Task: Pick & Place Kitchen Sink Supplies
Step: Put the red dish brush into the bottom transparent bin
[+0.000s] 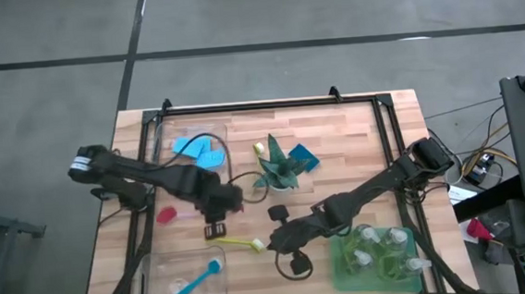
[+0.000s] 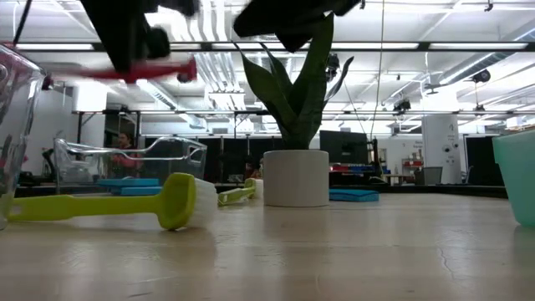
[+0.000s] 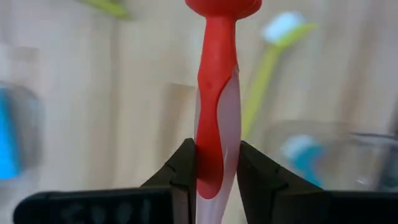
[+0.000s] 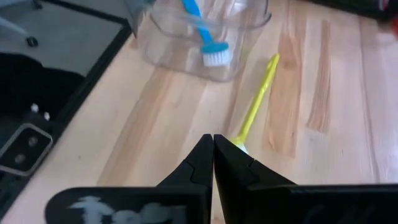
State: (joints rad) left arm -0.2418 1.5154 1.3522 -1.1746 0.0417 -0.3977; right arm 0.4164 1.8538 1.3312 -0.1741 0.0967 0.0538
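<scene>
My left gripper [image 1: 214,223] is shut on a red-pink brush [image 1: 165,214], carried level above the table in the low view [image 2: 138,71]. My right gripper [image 4: 213,148] is shut and empty. It hovers over the head end of a yellow-green brush [image 4: 258,99], which lies flat on the table [image 1: 241,244]. A blue brush [image 1: 193,282] lies in a clear bin [image 1: 150,266]. Several pump bottles [image 1: 381,248] stand in the green tray [image 1: 343,269]. Blue sponges [image 1: 305,155] lie far left [image 1: 198,151] and beside the plant. My left gripper pinches the red-pink brush by its handle [image 3: 214,158], back from the head [image 3: 222,5], between the two fingers [image 3: 183,168]. The fingers come from above and lie across the handle. The brush is lifted clear and stays level.
A spiky potted plant [image 1: 278,169] stands mid-table between the arms, tall in the low view [image 2: 292,109]. A second clear bin sits at the far left [image 1: 165,140]. Bare wood shows between the yellow-green brush and the near edge [image 1: 272,290].
</scene>
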